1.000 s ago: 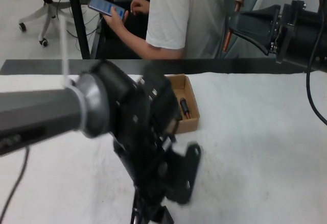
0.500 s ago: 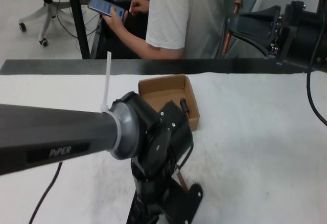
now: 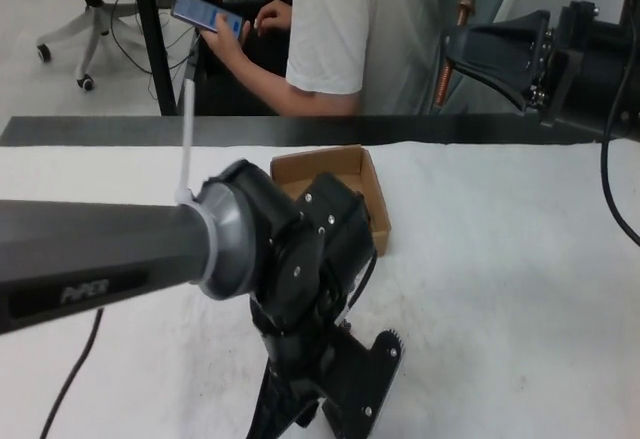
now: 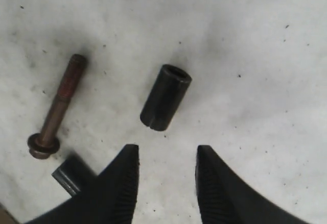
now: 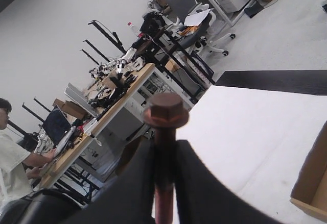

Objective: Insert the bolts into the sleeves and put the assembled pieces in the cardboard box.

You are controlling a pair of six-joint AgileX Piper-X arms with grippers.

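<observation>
My left gripper [image 4: 163,153] is open and hovers just above the white bench cover. A black sleeve [image 4: 166,97] lies on the cover a short way beyond its fingertips. Beside the sleeve lies a loose rusty bolt [image 4: 56,106], and a second black sleeve [image 4: 70,176] peeks out next to one finger. My right gripper [image 5: 162,155] is shut on a copper-coloured bolt [image 5: 164,113], held upright high over the bench's far right [image 3: 442,77]. The cardboard box [image 3: 340,167] sits at the middle back, partly hidden by the left arm [image 3: 290,259].
A person in a white shirt [image 3: 360,19] holds a phone behind the bench's dark far edge [image 3: 100,131]. White cover stretches right of the box [image 3: 520,259]. A corner of the box [image 5: 312,183] appears in the right wrist view.
The left arm has swung down and turned over the front of the bench, now covering the box's near side and the piece inside it. The right arm has kept still with its bolt.
</observation>
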